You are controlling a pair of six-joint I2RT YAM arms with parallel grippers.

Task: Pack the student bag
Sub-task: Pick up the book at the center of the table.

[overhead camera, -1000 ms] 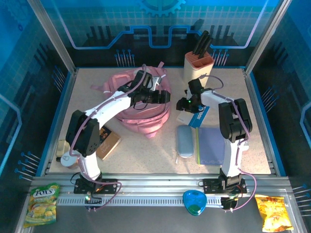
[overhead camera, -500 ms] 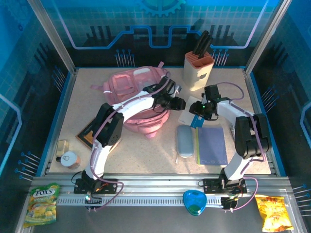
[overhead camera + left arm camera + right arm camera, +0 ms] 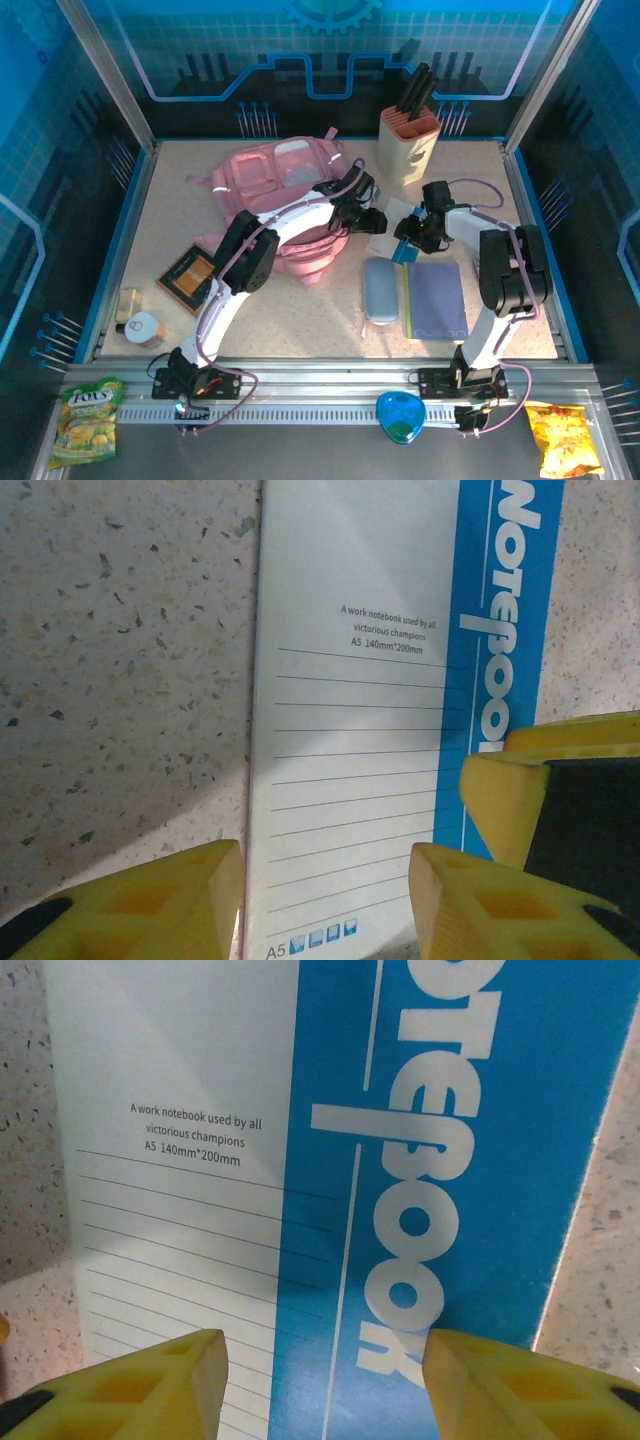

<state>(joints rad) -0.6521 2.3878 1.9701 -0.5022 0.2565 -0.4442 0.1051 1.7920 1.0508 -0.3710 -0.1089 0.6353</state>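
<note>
The student bag [image 3: 270, 180], a pink backpack, lies at the back left of the table. Just right of it a white-and-blue A5 notebook [image 3: 390, 245] lies flat on the speckled tabletop. My left gripper [image 3: 368, 214] reaches past the bag and hovers open over the notebook's [image 3: 360, 680] white lined half, its yellow fingers [image 3: 150, 905] set apart with nothing between them. My right gripper [image 3: 410, 230] hovers open over the notebook's [image 3: 300, 1110] blue strip. One of its yellow fingers [image 3: 520, 790] shows at the right of the left wrist view, close beside the left gripper [image 3: 325, 905].
A knife block [image 3: 408, 145] stands at the back, behind the grippers. A grey case [image 3: 380, 290] and a purple notebook [image 3: 436, 300] lie in front of them. A brown book [image 3: 187, 277] and a can [image 3: 145, 328] sit at the near left. Snack bags [image 3: 88, 418] lie outside the rail.
My left arm has swung right, off the bag and onto the notebook, its jaws narrowing. The right gripper shifted slightly over the notebook. The brown book is uncovered.
</note>
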